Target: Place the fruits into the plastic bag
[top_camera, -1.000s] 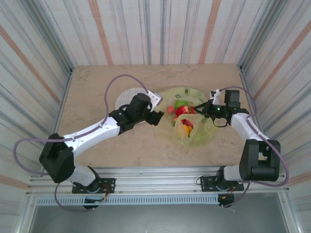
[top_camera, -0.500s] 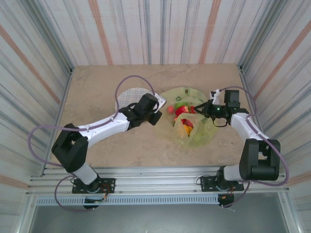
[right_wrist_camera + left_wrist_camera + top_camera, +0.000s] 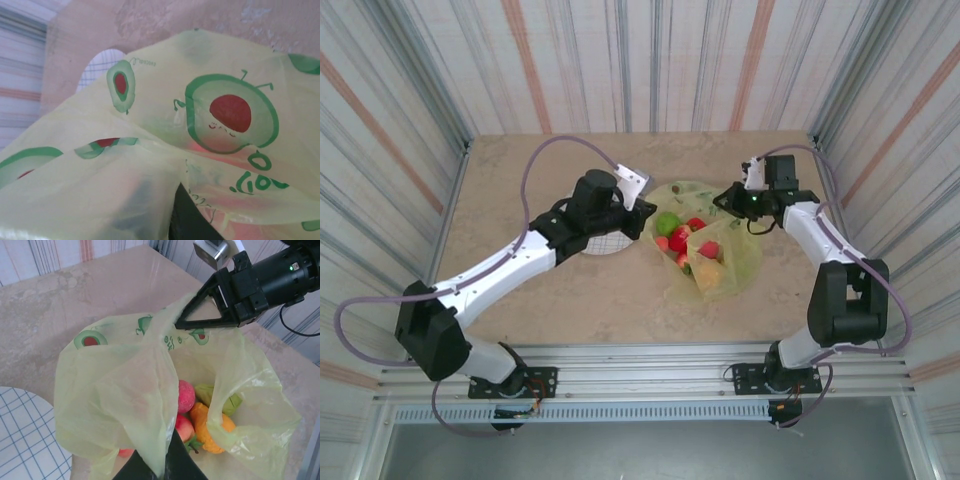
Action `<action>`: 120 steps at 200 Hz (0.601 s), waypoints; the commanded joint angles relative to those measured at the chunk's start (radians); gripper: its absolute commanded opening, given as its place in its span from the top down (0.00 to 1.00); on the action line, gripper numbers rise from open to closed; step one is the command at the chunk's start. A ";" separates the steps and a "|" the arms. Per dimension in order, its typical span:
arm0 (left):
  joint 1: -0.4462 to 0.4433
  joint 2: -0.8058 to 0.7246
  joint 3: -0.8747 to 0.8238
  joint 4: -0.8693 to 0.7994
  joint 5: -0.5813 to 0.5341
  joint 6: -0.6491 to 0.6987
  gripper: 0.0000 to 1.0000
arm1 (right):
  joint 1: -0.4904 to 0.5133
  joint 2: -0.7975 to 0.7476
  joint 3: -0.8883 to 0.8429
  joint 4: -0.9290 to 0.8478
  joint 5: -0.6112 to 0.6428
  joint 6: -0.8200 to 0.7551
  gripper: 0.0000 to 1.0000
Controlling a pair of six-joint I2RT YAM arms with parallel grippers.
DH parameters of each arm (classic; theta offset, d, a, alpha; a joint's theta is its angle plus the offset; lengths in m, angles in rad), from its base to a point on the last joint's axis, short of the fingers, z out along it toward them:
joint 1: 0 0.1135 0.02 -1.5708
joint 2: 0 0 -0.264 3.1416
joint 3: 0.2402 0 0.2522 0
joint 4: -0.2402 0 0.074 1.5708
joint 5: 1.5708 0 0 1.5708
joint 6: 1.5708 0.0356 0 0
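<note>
The plastic bag (image 3: 722, 265) is sitting at 3 o'clock from the centre of the table (image 3: 510, 180), with the fruits (image 3: 186, 396) lying in its open belly. At its near rim the left gripper (image 3: 162, 464) is clamping film, jaws fully closed. At its far rim the right gripper (image 3: 182, 322) is looking pinched on film too.

Likely trouble: the arms pulling apart and the thin film tearing or slipping free, the mouth sagging, fruits rolling out.

The plate (image 3: 20, 440) is lying at the bag's 9 o'clock, crowding the left arm's retreat.
</note>
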 commanded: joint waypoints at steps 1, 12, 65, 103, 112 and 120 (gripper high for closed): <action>0.003 0.042 0.037 -0.007 0.033 -0.074 1.00 | 0.012 -0.009 0.074 -0.127 0.131 -0.088 0.75; 0.006 0.052 0.039 -0.003 0.033 -0.094 1.00 | 0.014 -0.028 0.090 -0.153 0.167 -0.106 0.67; 0.026 0.062 0.029 0.009 0.055 -0.126 1.00 | 0.072 -0.172 0.113 -0.240 0.313 -0.181 0.35; 0.041 0.059 0.021 0.018 0.067 -0.137 1.00 | 0.230 -0.335 0.057 -0.283 0.505 -0.234 0.23; 0.040 0.061 0.019 0.018 0.068 -0.137 1.00 | 0.281 -0.386 0.028 -0.283 0.542 -0.240 0.22; 0.042 0.062 0.019 0.017 0.066 -0.137 1.00 | 0.325 -0.428 0.007 -0.285 0.563 -0.243 0.21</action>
